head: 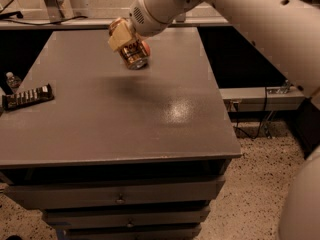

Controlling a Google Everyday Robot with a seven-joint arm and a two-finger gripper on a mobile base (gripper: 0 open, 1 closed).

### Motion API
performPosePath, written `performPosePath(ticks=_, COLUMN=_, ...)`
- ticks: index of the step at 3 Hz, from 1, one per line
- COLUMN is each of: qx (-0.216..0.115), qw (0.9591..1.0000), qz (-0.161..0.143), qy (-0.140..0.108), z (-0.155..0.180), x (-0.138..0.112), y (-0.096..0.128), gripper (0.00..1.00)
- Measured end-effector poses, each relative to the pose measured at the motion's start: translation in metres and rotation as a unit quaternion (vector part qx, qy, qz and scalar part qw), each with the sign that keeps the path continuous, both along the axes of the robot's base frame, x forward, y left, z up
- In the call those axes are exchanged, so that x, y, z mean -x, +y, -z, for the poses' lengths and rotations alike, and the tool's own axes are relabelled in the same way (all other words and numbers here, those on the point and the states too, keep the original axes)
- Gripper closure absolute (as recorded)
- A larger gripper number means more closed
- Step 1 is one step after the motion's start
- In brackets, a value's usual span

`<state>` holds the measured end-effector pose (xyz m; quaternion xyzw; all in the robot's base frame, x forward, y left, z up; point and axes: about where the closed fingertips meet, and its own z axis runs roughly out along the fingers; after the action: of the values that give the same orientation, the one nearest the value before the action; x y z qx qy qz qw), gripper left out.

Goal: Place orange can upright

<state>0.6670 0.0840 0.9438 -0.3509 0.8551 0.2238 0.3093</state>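
The orange can (133,54) is an orange-gold drink can with dark lettering and a silver end. It hangs tilted above the far middle of the grey table (115,119), silver end down and toward the front. My gripper (127,43) is shut on the orange can, with a tan finger (120,36) across its upper left side. A dark shadow lies on the tabletop below it.
A dark snack bar (27,97) lies near the table's left edge. A small bottle (12,79) stands beyond that edge. Drawers sit under the tabletop front. My white arm fills the upper right. Cables and a rail lie on the floor at right.
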Motion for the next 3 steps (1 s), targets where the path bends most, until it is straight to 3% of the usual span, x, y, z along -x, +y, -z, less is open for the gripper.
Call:
performPosePath(ticks=1, qx=-0.071, qw=0.9972, qz=0.016, qy=-0.016, z=-0.014, x=0.012, y=0.016, gripper=1.00)
performPosePath(ticks=2, qx=-0.098, qw=0.9941, qz=0.027, qy=-0.040, z=-0.025, x=0.003, y=0.023, gripper=1.00)
performPosePath(ticks=3, qx=-0.098, qw=0.9941, qz=0.027, qy=-0.040, z=-0.025, x=0.003, y=0.023, gripper=1.00)
